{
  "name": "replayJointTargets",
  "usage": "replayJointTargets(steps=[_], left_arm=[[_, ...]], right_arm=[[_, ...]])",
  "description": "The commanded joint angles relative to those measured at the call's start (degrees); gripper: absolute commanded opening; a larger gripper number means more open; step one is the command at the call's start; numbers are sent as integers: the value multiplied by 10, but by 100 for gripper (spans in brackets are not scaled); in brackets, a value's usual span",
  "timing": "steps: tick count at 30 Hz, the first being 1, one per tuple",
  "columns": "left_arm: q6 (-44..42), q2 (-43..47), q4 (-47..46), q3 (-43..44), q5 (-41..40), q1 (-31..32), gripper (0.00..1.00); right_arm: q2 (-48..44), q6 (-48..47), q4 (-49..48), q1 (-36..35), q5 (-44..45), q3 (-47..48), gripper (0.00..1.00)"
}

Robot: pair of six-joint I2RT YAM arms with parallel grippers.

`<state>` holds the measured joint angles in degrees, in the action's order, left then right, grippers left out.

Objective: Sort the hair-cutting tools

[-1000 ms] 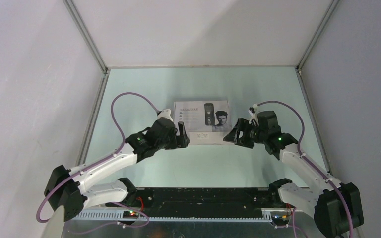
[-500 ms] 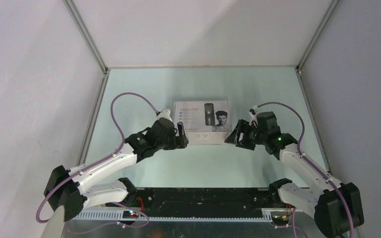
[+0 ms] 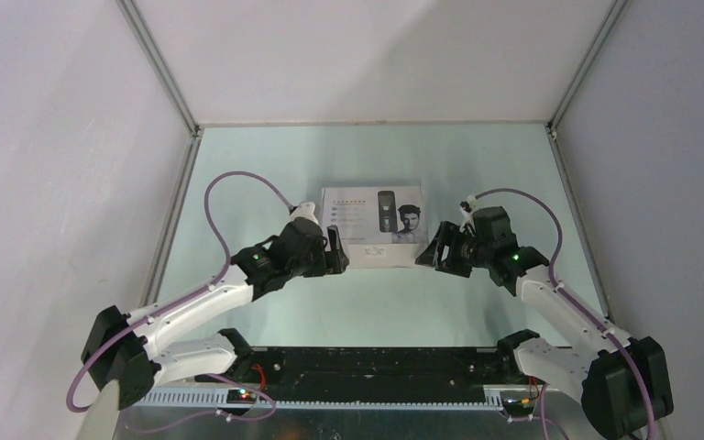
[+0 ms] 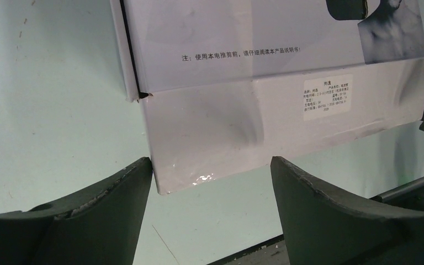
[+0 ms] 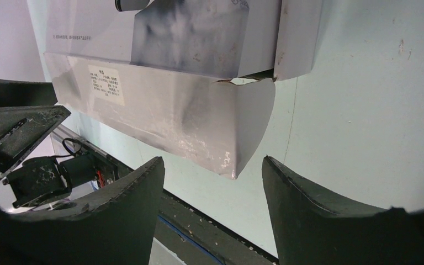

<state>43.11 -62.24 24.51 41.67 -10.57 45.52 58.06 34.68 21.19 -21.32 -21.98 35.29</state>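
Note:
A shut white box with a printed lid [image 3: 373,225] lies flat mid-table. No hair-cutting tools show; they are hidden. My left gripper [image 3: 336,249] stands open at the box's near-left corner. In the left wrist view that corner of the box [image 4: 243,116] sits between the jaws of the gripper [image 4: 211,163], close against the left fingertip [image 4: 138,176]. My right gripper [image 3: 433,249] is open at the near-right corner. The right wrist view shows the box [image 5: 165,110] just beyond the spread jaws of the gripper [image 5: 212,161]. Neither gripper holds anything.
The pale green table [image 3: 367,156] is enclosed by white walls with metal corner rails [image 3: 160,92]. A black base bar with cabling [image 3: 376,362] runs along the near edge. The left arm's fingers [image 5: 11,127] show at the left of the right wrist view.
My right gripper has stayed at the box's near-right corner. The left arm and the box have stayed put.

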Motion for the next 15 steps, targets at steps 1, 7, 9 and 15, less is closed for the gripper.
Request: replayJointTargets(steps=[1, 7, 9, 15], left_arm=[[10, 15, -16, 3, 15, 2, 84], [13, 12, -13, -2, 10, 1, 84], [14, 8, -13, -5, 7, 2, 84], [15, -3, -25, -20, -7, 2, 84]], right_arm=[[-8, -5, -10, -4, 5, 23, 69], [-5, -4, -14, -4, 2, 23, 69], [-3, -5, -15, -4, 2, 23, 69], [9, -10, -15, -4, 9, 23, 68]])
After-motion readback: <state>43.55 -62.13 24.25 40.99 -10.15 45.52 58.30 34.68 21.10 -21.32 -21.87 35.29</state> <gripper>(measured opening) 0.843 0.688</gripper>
